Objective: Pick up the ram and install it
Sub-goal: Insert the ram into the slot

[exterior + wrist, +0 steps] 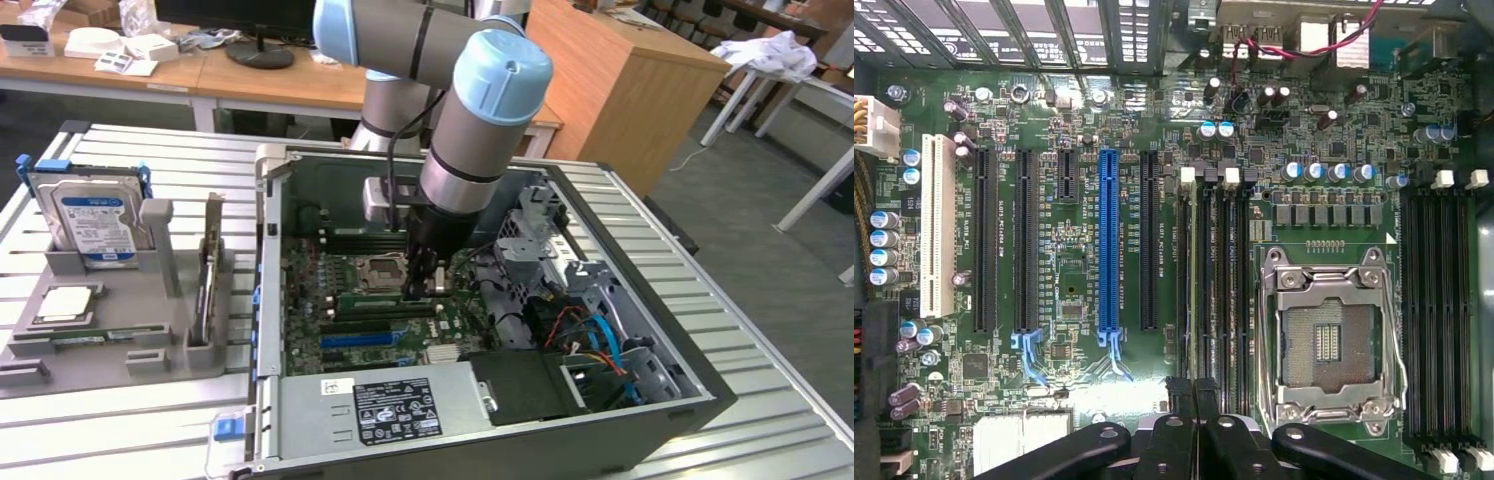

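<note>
On my screen the motherboard (1074, 250) is dark green with tiny silver dots and lines. It has one bright blue slot (1109, 240), one white slot (938, 225) and many black slots, plus a shiny silver socket (1332, 340). The gripper (1193, 388) is black and the arm (467, 140) is grey with light blue caps, and I see a silver hard drive (88, 215) with a blue label in a grey holder (127, 325) on a table (120, 420) with silver stripes.
</note>
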Motion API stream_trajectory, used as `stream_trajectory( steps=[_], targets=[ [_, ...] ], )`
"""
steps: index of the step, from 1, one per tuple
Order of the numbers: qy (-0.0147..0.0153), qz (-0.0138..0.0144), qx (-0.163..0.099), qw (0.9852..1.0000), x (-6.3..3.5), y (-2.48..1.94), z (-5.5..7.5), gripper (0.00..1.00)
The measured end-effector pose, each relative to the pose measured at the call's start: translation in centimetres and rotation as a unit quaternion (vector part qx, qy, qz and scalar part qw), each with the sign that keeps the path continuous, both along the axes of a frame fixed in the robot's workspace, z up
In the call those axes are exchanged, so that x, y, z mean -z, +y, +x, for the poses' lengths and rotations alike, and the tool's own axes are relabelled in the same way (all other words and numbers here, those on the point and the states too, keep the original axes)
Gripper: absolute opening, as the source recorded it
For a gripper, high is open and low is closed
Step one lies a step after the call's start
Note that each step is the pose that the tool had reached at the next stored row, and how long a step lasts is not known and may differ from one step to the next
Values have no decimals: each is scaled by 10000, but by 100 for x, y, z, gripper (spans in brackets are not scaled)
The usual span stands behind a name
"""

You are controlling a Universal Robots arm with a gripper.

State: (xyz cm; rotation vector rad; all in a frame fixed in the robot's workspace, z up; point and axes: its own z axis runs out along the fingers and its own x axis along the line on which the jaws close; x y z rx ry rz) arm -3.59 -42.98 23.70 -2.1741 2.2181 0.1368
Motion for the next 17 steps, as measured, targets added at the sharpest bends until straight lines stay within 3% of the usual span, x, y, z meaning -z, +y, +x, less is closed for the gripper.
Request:
stream_trajectory(
  steps=[17],
  targets=[
    [0, 1, 0, 10000, 14, 0, -3, 11]
  ],
)
